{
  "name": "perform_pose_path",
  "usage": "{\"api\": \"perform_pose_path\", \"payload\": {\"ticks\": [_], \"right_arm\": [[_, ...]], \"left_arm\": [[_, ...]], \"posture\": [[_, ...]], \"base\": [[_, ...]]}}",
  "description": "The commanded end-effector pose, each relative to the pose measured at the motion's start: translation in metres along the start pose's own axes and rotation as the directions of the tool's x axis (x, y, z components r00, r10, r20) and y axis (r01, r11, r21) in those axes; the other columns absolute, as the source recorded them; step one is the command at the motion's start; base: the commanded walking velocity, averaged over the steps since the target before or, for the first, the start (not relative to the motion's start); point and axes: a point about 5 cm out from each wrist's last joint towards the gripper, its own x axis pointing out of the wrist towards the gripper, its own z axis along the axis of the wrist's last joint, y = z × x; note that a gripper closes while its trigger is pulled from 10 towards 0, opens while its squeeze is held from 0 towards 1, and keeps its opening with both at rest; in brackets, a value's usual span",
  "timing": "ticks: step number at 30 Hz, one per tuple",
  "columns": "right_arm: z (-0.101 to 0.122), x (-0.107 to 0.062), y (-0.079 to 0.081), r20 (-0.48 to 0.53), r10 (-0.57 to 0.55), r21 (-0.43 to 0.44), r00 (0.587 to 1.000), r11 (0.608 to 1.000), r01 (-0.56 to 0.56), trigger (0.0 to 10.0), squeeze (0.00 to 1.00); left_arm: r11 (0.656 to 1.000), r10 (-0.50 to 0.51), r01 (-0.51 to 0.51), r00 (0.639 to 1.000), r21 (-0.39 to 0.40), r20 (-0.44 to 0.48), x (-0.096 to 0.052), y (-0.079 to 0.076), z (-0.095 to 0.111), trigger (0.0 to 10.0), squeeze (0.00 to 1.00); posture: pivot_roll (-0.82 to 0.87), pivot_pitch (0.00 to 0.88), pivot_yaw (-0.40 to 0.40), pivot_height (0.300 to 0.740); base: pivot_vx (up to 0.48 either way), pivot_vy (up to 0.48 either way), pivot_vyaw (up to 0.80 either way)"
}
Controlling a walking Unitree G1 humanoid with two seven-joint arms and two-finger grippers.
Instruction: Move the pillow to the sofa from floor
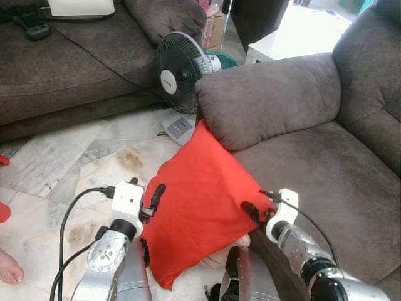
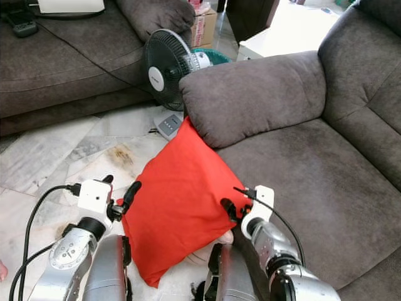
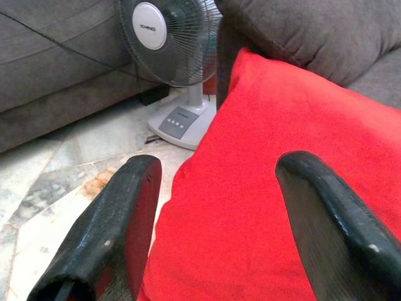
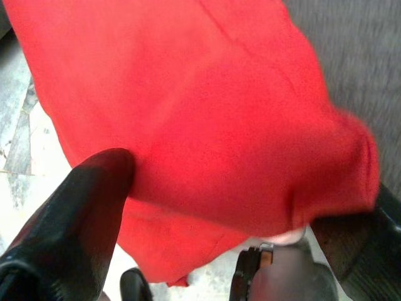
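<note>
Beyond the right tool (image 1: 254, 210) spreads the grey sofa (image 1: 326, 157), its seat running off to that tool's right and its fat armrest (image 1: 269, 100) lying ahead of both tools. Across the room, far ahead of the left tool (image 1: 152, 202), a second grey sofa (image 1: 69, 63) stands against the far side, with a black cable trailing over its seat. Under both arms lies the pale marble floor (image 1: 81, 157), stained brown in one patch ahead of the left tool.

Between the two tools hangs the red pillow (image 1: 200, 200), tilted on its corner like a diamond. Its top corner touches the underside of the armrest, its right corner rests against the front edge of the sofa seat beside the right tool, and its bottom corner points down toward the floor between the robot's legs.

Ahead of the left tool, just past the pillow's top corner, stands a black fan (image 1: 182, 66) on a white base (image 1: 178, 127).

The left tool presses against the pillow's left edge with its fingers (image 3: 109, 232) spread apart, one on the pillow's face and one off its edge. The right tool meets the pillow's right corner, fingers (image 4: 75, 213) spread wide around the bunched fabric.
</note>
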Motion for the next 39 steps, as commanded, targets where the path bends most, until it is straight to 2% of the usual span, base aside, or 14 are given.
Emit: {"api": "perform_pose_path", "payload": {"ticks": [1, 3, 7, 11, 21, 30, 39], "right_arm": [[-0.008, -0.002, -0.004, -0.003, -0.026, 0.031, 1.0, 0.999, 0.026, 10.0, 0.0], [-0.011, 0.0, 0.003, 0.005, -0.006, 0.046, 1.0, 0.999, 0.006, 10.0, 0.0], [-0.011, 0.002, 0.006, 0.015, 0.004, 0.057, 1.0, 0.998, -0.005, 10.0, 0.0], [-0.002, 0.006, 0.016, 0.091, 0.016, 0.118, 0.996, 0.993, -0.026, 10.0, 0.0], [0.012, 0.007, 0.018, 0.193, -0.017, 0.165, 0.981, 0.986, -0.016, 10.0, 0.0], [0.01, 0.008, 0.022, 0.221, -0.048, 0.176, 0.974, 0.984, 0.008, 10.0, 0.0], [0.003, 0.01, 0.029, 0.213, -0.023, 0.172, 0.977, 0.985, -0.014, 10.0, 0.0]], "left_arm": [[1.0, -0.025, 0.024, 0.999, -0.013, -0.021, -0.002, -0.005, -0.003, 10.0, 0.0], [1.0, -0.026, 0.026, 0.999, -0.013, -0.021, -0.003, -0.005, -0.003, 10.0, 0.0], [1.0, -0.026, 0.025, 0.999, -0.013, -0.02, -0.003, -0.005, -0.003, 10.0, 0.0], [1.0, -0.012, 0.012, 1.0, -0.01, -0.016, -0.005, -0.003, -0.002, 10.0, 0.0], [1.0, 0.004, -0.004, 1.0, -0.014, -0.002, -0.006, -0.004, 0.001, 10.0, 0.0], [1.0, 0.018, -0.018, 1.0, -0.02, 0.01, -0.008, -0.009, 0.003, 10.0, 0.0], [0.998, 0.041, -0.039, 0.999, -0.053, 0.031, -0.011, -0.014, 0.009, 10.0, 0.0]], "posture": [[0.31, 0.187, -0.143, 0.585], [0.31, 0.19, -0.142, 0.585], [0.32, 0.192, -0.143, 0.585], [0.33, 0.197, -0.146, 0.585], [0.33, 0.204, -0.157, 0.585], [0.34, 0.217, -0.167, 0.585], [0.35, 0.248, -0.174, 0.585]], "base": [[0.0, 0.0, 0.0], [0.0, 0.0, 0.0], [0.0, 0.0, 0.0], [0.0, 0.0, 0.0], [0.0, 0.0, 0.0], [0.0, 0.0, 0.0], [0.0, 0.0, 0.0]]}}
